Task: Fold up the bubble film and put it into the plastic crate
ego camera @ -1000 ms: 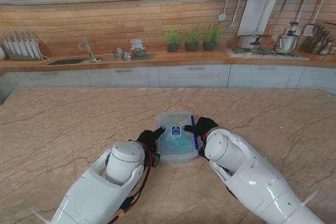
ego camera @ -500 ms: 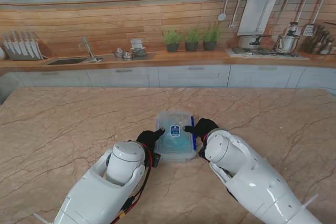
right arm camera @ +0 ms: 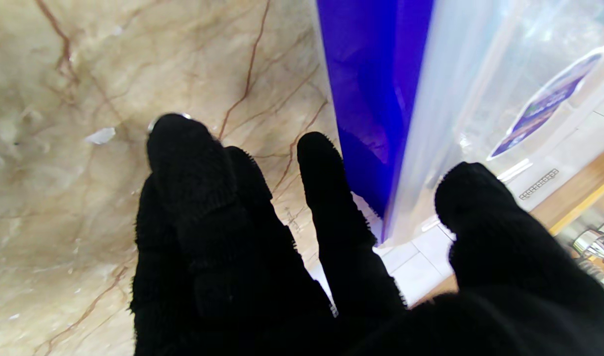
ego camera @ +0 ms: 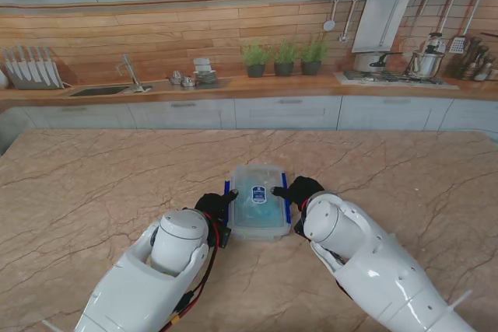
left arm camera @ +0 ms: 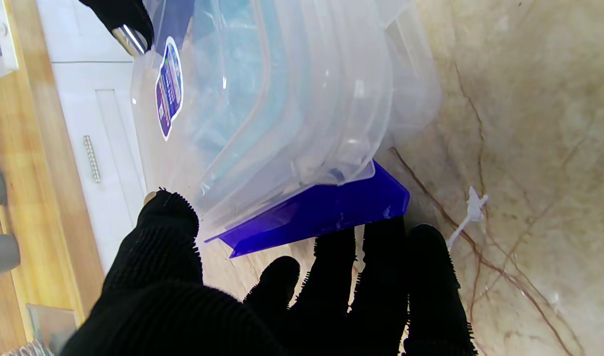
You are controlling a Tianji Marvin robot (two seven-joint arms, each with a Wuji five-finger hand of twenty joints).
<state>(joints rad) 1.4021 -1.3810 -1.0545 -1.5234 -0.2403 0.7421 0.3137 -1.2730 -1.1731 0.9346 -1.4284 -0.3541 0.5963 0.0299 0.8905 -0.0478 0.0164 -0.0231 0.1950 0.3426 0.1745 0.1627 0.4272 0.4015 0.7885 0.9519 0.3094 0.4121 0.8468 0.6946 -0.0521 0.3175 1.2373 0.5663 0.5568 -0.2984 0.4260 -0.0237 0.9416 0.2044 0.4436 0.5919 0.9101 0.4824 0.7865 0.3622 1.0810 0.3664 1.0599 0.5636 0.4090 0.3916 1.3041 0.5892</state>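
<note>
**Latching the crate lid over the folded film**

The bubble film [ego camera: 255, 201] is seen as a bluish bundle inside the clear plastic crate [ego camera: 260, 227], beneath the transparent lid [ego camera: 261, 176], so the placing is judged done and the closing of the lid is taken as the step in hand. The crate stands on the marble counter [ego camera: 93, 184], about midway between its left and right edges and toward the edge farther from the robot.

A blue latch runs down each long side. The left latch [left arm camera: 317, 215] is shown flared outward from the lid rim, and is judged not yet snapped home; the right latch [right arm camera: 371, 94] stands close against the crate wall.

The left hand [left arm camera: 262, 291] is held just beside the left latch, fingers loosely spread and gripping nothing. The right hand [right arm camera: 307, 257] is placed at the opposite side, thumb at the lid's edge and fingers on the latch side, nothing enclosed.

The step is best done by pressing each latch inward at its middle while the opposite hand braces the crate, so that sliding on the smooth marble is prevented. The lid should be seated flat first.
</note>
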